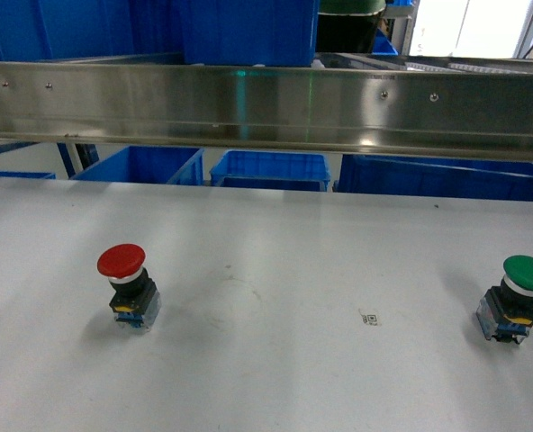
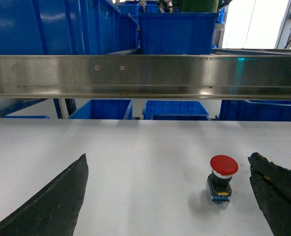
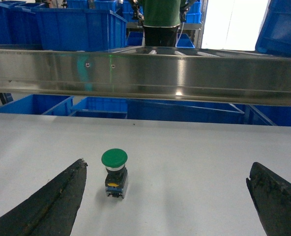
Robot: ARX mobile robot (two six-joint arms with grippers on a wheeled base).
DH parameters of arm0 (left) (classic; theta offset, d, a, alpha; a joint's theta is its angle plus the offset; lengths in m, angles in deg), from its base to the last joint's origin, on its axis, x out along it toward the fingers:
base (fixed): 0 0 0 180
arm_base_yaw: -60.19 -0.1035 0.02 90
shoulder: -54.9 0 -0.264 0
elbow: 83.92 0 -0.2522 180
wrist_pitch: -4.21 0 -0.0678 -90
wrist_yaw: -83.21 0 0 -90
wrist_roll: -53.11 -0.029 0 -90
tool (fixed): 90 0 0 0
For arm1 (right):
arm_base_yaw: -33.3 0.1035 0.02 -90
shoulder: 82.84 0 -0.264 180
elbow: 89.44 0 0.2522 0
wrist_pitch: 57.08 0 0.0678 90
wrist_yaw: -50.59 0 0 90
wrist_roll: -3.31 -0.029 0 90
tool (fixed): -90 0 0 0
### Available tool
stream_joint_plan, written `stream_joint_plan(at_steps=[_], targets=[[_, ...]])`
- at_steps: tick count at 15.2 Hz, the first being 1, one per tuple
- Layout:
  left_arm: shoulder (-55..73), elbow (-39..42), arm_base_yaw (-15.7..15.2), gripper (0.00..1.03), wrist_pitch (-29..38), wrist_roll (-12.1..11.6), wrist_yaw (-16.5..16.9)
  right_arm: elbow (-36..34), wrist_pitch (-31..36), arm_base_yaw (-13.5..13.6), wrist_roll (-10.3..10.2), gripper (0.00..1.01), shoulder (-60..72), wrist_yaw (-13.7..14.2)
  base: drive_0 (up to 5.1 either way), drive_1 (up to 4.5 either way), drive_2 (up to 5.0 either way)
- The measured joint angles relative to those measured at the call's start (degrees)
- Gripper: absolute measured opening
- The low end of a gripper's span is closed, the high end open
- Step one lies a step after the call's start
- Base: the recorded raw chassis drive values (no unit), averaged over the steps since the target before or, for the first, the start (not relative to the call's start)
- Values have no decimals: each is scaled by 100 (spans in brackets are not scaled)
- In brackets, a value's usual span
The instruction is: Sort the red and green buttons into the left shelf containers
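The red button (image 1: 128, 281) stands upright on the white table (image 1: 266, 252) at the left. The green button (image 1: 519, 297) stands at the far right edge. Neither gripper shows in the head view. In the left wrist view my left gripper (image 2: 167, 158) is open and empty above the table. The red button (image 2: 221, 178) sits just inside its right finger (image 2: 278, 196), apart from it. My right gripper (image 3: 166, 164) is also open and empty. The green button (image 3: 114, 169) stands just inside its left finger (image 3: 52, 206). Large blue containers (image 1: 77, 27) sit on the shelf at upper left.
A steel shelf rail (image 1: 266, 103) runs across above the table's far edge. More blue bins (image 1: 271, 169) stand behind and below it. A small printed tag (image 1: 369, 318) lies on the table. A person in green (image 3: 160, 14) stands far behind.
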Motion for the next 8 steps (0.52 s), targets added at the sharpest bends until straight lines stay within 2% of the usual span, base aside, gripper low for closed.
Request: stream_joint_plan(at_steps=[5, 6, 8], targets=[[0, 0, 0, 98, 0, 0, 0, -2, 0, 0, 0, 98, 0, 0, 0, 0, 0], [0, 0, 0, 98, 2, 0, 0, 0, 0, 0, 4, 85, 0, 0, 0, 0, 0], [0, 0, 0, 98, 0, 0, 0, 0, 0, 0, 0, 100, 0, 0, 0, 0, 0]])
